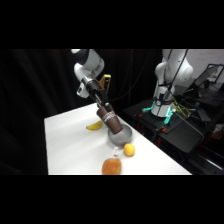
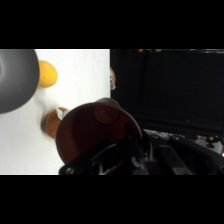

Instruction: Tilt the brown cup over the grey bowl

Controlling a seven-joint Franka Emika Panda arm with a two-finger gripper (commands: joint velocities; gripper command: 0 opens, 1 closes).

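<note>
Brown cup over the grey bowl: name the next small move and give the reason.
Probably hold the tilt briefly, then right it. The dark reddish-brown tapered cup in the claw already leans steeply, base down over the round dull-grey bowl, so more rotation seems unnecessary.

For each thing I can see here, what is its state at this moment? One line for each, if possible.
brown cup: held by the pincer, tilted, its base down over the bowl.
grey bowl: upright on the white table, under the cup.
yellow fruit: resting on the table beside the bowl.
orange-brown bun-like thing: lying at the near table edge.
banana: lying flat behind the cup.
</note>
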